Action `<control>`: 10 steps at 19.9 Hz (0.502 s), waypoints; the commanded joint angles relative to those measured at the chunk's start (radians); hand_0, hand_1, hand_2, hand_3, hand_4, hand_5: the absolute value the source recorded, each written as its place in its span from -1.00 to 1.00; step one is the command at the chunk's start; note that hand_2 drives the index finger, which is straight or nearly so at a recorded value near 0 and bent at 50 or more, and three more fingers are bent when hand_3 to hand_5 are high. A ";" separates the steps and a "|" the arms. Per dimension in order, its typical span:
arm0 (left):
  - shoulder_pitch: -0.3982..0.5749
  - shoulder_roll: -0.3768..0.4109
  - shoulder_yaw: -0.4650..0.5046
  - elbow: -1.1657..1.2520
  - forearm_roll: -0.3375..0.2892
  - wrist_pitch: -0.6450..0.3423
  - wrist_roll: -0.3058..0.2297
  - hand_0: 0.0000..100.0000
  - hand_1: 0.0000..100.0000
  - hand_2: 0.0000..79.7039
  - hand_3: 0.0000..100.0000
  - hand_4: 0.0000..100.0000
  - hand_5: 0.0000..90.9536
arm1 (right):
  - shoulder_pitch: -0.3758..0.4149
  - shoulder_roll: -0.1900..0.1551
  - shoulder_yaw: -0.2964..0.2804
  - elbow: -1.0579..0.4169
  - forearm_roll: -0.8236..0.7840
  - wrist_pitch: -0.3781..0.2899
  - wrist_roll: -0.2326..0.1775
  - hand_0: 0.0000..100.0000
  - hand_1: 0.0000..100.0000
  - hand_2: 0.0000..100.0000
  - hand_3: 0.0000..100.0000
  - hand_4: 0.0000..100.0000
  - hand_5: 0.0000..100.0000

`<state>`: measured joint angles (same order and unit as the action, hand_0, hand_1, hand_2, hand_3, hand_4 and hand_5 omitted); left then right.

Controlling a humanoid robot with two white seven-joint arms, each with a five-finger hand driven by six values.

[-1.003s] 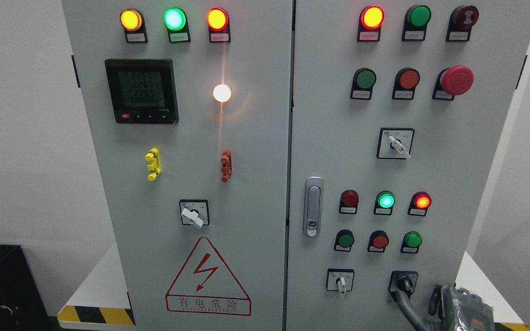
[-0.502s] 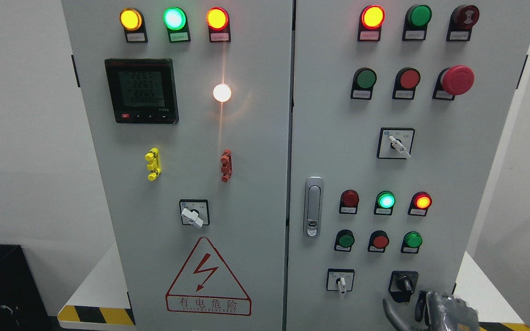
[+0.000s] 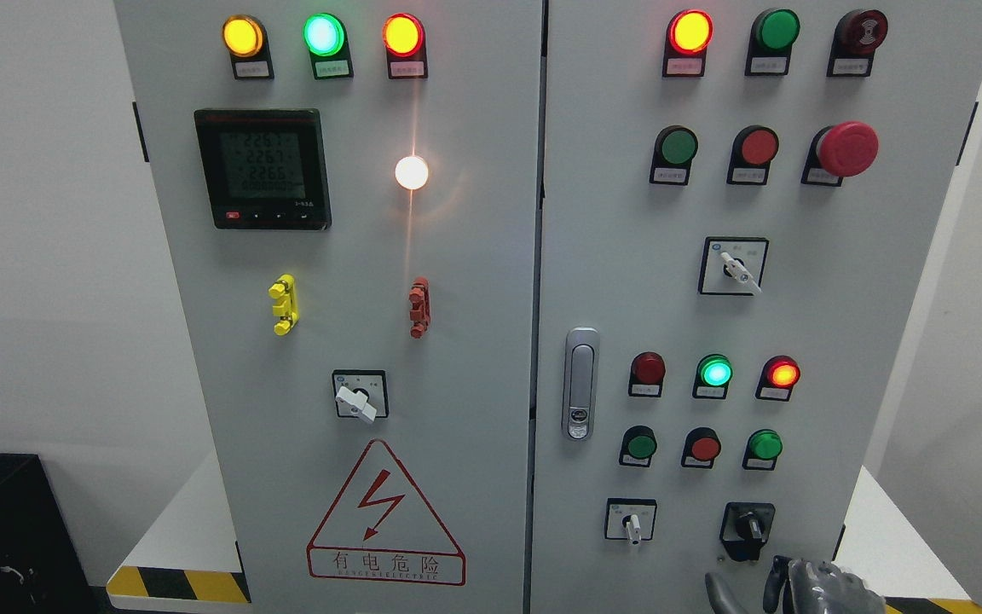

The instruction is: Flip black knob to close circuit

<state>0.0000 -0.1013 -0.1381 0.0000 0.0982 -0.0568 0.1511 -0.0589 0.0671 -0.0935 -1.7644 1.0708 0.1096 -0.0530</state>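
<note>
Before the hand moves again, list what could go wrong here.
1. The right hand sits low below the black knob, barely in view; a blind reach may miss.
2. The white selector switch sits beside the knob; a finger could bump it.

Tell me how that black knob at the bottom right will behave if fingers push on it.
The black knob sits on a panel-mounted plate, so it likely pivots rather than lifts away. It looks like stiff plastic and probably resists, then clicks. It is small and smooth, so fingers may slip.
</note>
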 commanded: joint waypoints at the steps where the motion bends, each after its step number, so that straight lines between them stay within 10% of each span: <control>1: 0.023 0.000 0.000 -0.029 0.000 0.000 -0.001 -0.76 0.11 -1.00 -1.00 -1.00 -1.00 | 0.070 0.014 0.041 -0.142 -0.211 -0.001 -0.014 -1.00 -0.85 0.21 0.82 0.67 0.67; 5: 0.023 0.000 0.000 -0.029 0.000 0.000 -0.001 -0.76 0.11 -1.00 -1.00 -1.00 -1.00 | 0.094 0.019 0.046 -0.144 -0.507 -0.063 -0.151 -1.00 -0.85 -0.01 0.58 0.49 0.41; 10: 0.023 0.000 0.000 -0.029 0.000 0.000 -0.001 -0.76 0.11 -1.00 -1.00 -1.00 -1.00 | 0.174 0.019 0.049 -0.148 -0.719 -0.185 -0.191 -1.00 -0.83 -0.16 0.40 0.30 0.10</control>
<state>0.0000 -0.1013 -0.1381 0.0000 0.0982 -0.0568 0.1511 0.0395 0.0776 -0.0668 -1.8497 0.6032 -0.0220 -0.2213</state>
